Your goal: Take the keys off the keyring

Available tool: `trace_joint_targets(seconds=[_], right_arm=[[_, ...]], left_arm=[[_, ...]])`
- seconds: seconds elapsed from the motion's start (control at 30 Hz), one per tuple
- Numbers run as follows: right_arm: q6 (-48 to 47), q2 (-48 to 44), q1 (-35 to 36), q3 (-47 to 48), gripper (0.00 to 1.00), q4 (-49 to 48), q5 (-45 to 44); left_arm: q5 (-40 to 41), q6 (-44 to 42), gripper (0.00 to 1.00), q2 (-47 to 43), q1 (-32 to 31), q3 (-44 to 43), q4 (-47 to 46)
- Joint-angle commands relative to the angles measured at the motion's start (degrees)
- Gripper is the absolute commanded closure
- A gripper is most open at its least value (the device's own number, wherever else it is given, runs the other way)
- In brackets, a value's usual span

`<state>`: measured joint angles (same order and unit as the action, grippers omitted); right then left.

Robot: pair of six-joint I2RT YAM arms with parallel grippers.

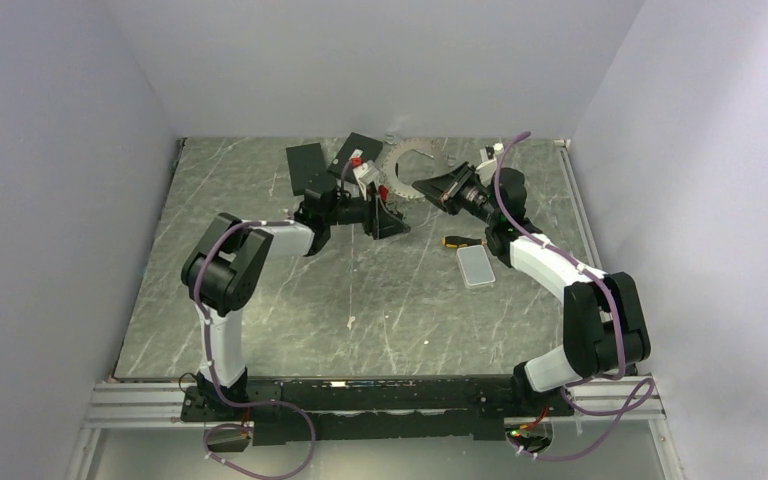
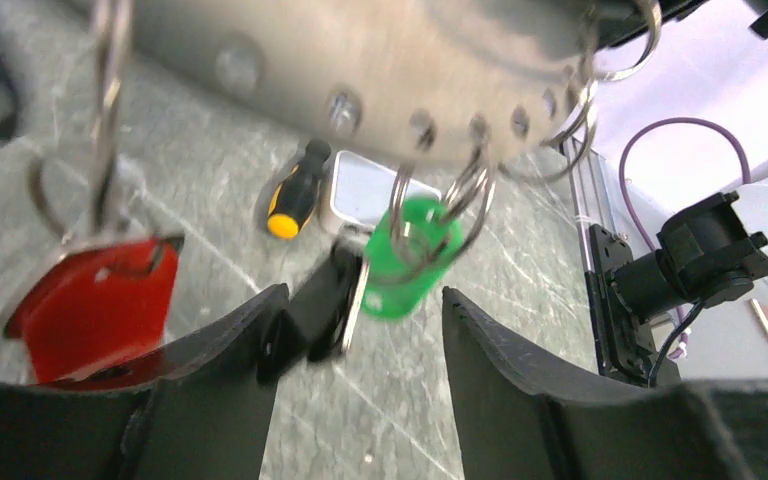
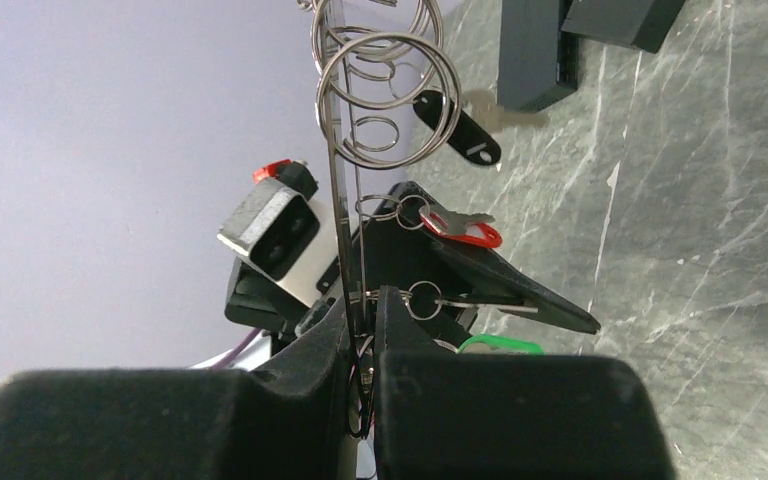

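The keyring, a large flat grey ring, is held up roughly level at the back of the table. My right gripper is shut on its rim; in the right wrist view the thin ring runs between the closed jaws of that gripper. Small wire rings hang from it with a red key, a black key and a green key. My left gripper is open just under the ring. In the left wrist view the green key and a black key hang between its fingertips, and a red key hangs to the left.
A yellow-and-black screwdriver and a flat white box lie right of centre. Two flat black boxes lie at the back behind the left gripper. Walls close in on three sides.
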<state>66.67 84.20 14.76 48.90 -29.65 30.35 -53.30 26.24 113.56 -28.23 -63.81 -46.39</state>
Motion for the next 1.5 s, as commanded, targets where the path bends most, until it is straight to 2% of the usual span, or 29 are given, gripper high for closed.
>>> trace_joint_targets(seconds=[0.0,0.2,0.4,0.63,1.13,1.33,1.47], right_arm=[[0.2,-1.8,-0.7,3.1,1.00,-4.9,0.6],[-1.1,-2.4,-1.4,3.7,1.00,-2.5,-0.8],[-2.2,-2.9,-1.5,4.5,1.00,1.9,-3.9],[-1.7,-2.9,-1.5,4.7,1.00,3.8,-5.5],[-0.8,-2.3,-0.2,4.4,1.00,2.4,-4.1],[-0.4,-2.2,0.2,4.4,1.00,2.0,-3.4],[-0.1,-1.9,0.8,4.4,1.00,1.6,-2.8]], left_arm=[[3.9,-3.0,0.37,-5.3,2.0,2.9,0.2],[5.0,-5.8,0.35,-7.2,2.6,6.7,1.3],[4.5,-7.3,0.35,-8.9,-0.4,8.2,-1.9],[4.7,-5.4,0.35,-7.7,-1.9,5.2,-3.9],[7.2,-4.4,0.31,-5.3,-2.1,1.3,-1.1],[7.9,-4.1,0.26,-4.8,-1.8,0.8,-1.3],[7.6,-4.4,0.25,-4.4,-1.8,-0.1,-0.3]])
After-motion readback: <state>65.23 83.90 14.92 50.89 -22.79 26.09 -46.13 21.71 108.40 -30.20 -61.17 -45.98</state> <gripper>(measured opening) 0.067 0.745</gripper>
